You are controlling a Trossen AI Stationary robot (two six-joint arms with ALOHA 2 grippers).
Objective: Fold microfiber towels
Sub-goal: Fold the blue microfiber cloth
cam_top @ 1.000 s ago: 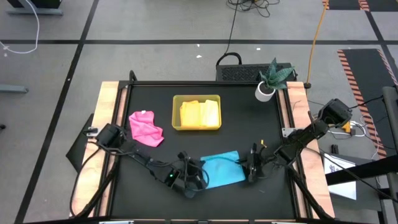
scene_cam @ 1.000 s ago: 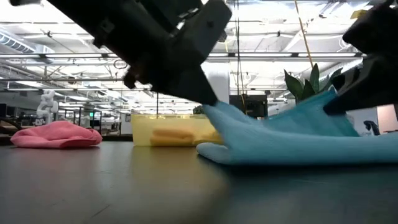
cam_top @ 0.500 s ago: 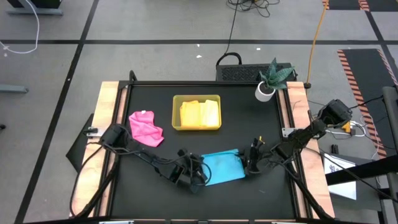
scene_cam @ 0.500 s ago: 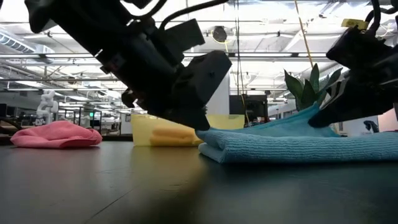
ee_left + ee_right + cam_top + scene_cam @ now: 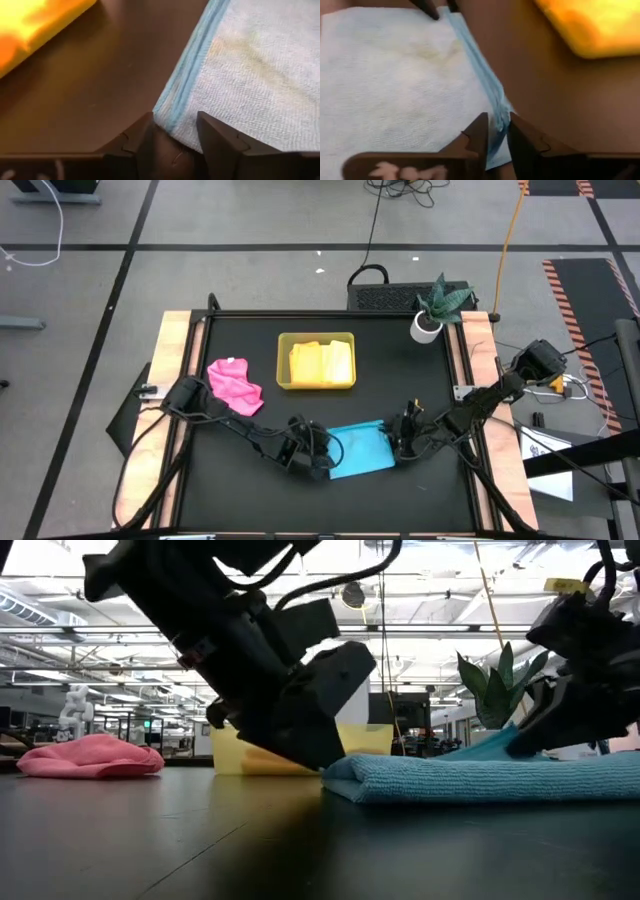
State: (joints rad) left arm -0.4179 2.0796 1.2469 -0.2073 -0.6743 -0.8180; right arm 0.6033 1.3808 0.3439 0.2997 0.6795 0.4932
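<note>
Nearby: pink towel (image 5: pixel 235 386), yellow-green tray (image 5: pixel 284 362) beyond blue towel (image 5: pixel 357 451).

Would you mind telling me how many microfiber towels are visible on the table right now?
3: a pink towel bunched near the table's left edge, a yellow towel folded in the tray, and a blue towel between both grippers. Another could be hidden underneath.

Blue towel (image 5: pixel 357 451) down flat on the tabletop (image 5: pixel 250 355) now, folded over, no longer lifted in a peak between the arms. Left tool (image 5: pixel 318 459) lowered and shifted toward the tray side. Right tool (image 5: pixel 399 442) dropped low as well, nipping the opposite corner, drawn slightly inward.
</note>
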